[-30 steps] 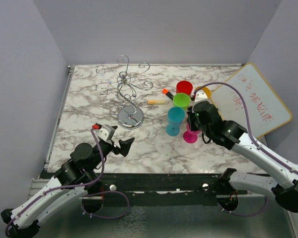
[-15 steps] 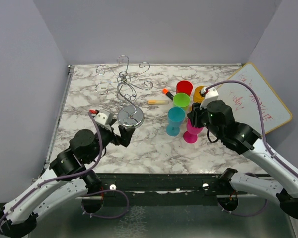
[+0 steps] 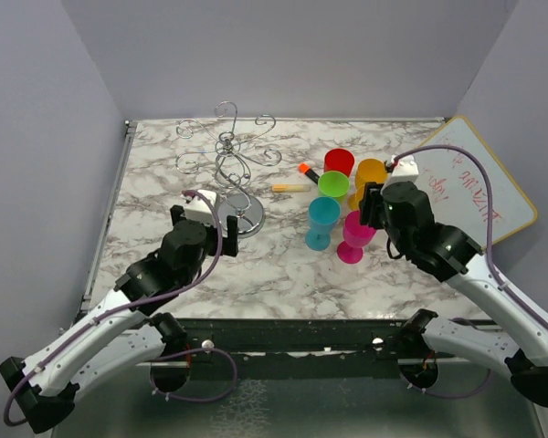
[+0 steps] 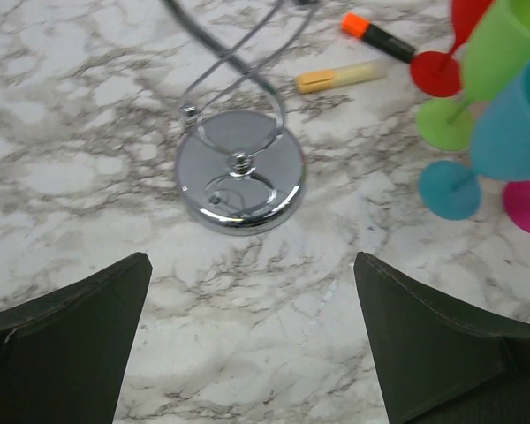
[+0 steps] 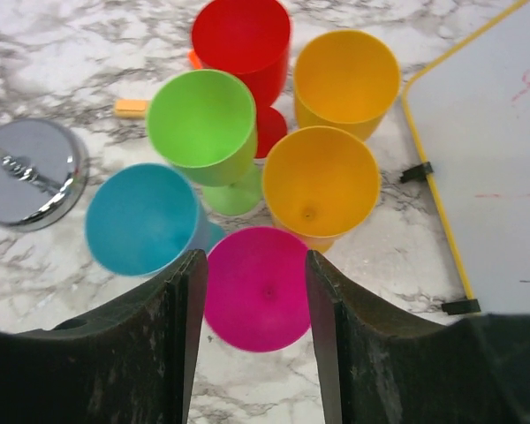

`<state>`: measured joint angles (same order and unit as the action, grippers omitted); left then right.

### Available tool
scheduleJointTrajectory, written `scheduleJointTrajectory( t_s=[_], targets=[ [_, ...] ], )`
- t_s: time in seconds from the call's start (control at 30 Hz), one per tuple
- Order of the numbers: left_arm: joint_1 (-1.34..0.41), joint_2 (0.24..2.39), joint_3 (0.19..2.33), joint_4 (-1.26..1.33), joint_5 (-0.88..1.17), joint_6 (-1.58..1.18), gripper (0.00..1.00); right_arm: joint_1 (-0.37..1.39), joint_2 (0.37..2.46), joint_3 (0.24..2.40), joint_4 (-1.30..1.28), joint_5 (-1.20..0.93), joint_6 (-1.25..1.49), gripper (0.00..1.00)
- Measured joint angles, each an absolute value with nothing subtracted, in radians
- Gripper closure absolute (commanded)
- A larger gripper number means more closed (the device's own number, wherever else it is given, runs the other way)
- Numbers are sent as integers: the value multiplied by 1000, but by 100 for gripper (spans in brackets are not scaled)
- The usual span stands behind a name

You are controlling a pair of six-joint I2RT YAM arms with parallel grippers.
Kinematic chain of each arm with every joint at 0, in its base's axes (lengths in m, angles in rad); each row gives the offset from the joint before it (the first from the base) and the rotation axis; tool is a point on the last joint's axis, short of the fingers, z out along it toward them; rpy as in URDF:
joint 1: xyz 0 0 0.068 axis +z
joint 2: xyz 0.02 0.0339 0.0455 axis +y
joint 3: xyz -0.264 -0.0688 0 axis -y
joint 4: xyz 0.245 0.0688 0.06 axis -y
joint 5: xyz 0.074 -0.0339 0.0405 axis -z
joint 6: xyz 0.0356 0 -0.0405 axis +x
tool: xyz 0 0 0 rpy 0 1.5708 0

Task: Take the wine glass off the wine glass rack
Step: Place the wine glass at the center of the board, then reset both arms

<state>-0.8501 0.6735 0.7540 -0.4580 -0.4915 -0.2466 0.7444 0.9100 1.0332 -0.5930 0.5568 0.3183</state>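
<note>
The chrome wine glass rack (image 3: 226, 155) stands at the back left on its round mirror base (image 4: 240, 181). I see no glass hanging on its scroll arms. Several coloured plastic wine glasses stand upright on the table to its right: red (image 3: 339, 162), green (image 3: 332, 185), blue (image 3: 323, 214), orange (image 3: 370, 173) and pink (image 3: 356, 230). My left gripper (image 4: 252, 265) is open and empty, just in front of the rack's base. My right gripper (image 5: 254, 265) is open, above the pink glass (image 5: 258, 287), with its fingers clear of the rim.
A yellow stick (image 3: 289, 187) and an orange-capped marker (image 3: 307, 170) lie between the rack and the glasses. A whiteboard (image 3: 466, 182) leans at the right edge. Grey walls close in the table at the back and sides.
My left gripper has moved forward and turned to face the rack's base. My right gripper has drawn back and to the right from over the pink glass, which stays standing on the table.
</note>
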Motion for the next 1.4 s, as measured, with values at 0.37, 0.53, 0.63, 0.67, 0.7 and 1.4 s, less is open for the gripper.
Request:
scheduleJointTrajectory(
  t_s=[0.37, 0.53, 0.63, 0.67, 0.7, 1.4],
  targets=[
    [-344, 696, 652, -393, -271, -273, 1, 278, 1002, 1041, -585, 292, 321, 35],
    [-186, 722, 690, -376, -217, -267, 1, 154, 1029, 1045, -566, 170, 311, 33],
    [-89, 782, 755, -358, -170, -249, 1, 102, 1049, 1067, -553, 116, 302, 32],
    [-62, 808, 785, -355, -147, -244, 1, 90, 1059, 1083, -547, 103, 296, 31],
    [-33, 835, 814, -352, -131, -237, 1, 83, 1070, 1104, -541, 92, 289, 26],
    [97, 776, 953, -410, 152, -207, 1, 83, 1061, 1373, -669, 129, 299, 0]
  ],
)
